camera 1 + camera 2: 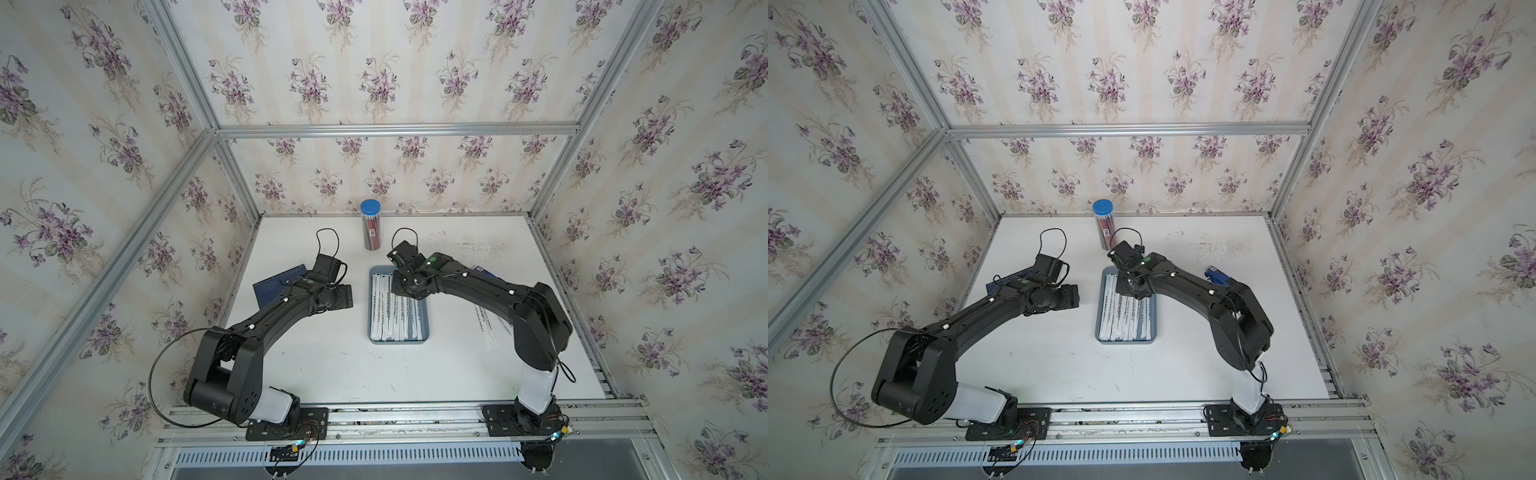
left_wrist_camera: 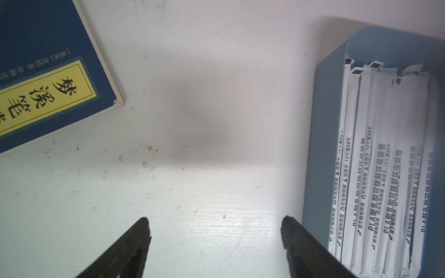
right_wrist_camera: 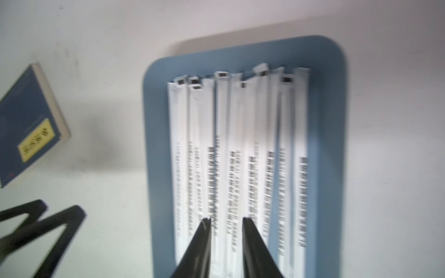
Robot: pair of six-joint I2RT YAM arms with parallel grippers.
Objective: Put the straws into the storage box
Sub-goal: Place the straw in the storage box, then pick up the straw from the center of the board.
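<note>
On the white table (image 1: 332, 374), off to the right, a few loose straws (image 1: 489, 328) lie outside any container, partly hidden under the right arm's elbow and well apart from the storage box (image 1: 399, 343). The box sits near the middle of the table, its long side running front to back. Inside it a row of wrapped straws (image 3: 221, 144) lies flat, side by side along its length and overlapping in places, filling most of the floor. A strip of blue floor shows along one long wall in the right wrist view. The right gripper (image 3: 226, 220) hangs over the far half of the box, just above the straws. Its jaws are parted by a narrow gap and nothing is pinched between them. To the left of the box, the left gripper (image 2: 215, 219) hovers over bare table with its jaws spread wide and empty, just beside the box wall (image 2: 320, 144). Beyond it lies a dark blue book (image 2: 48, 60) with a yellow label, flat on the table. At the back edge stands a clear tube (image 1: 371, 226) with a blue lid, upright and packed with red pencils.
</note>
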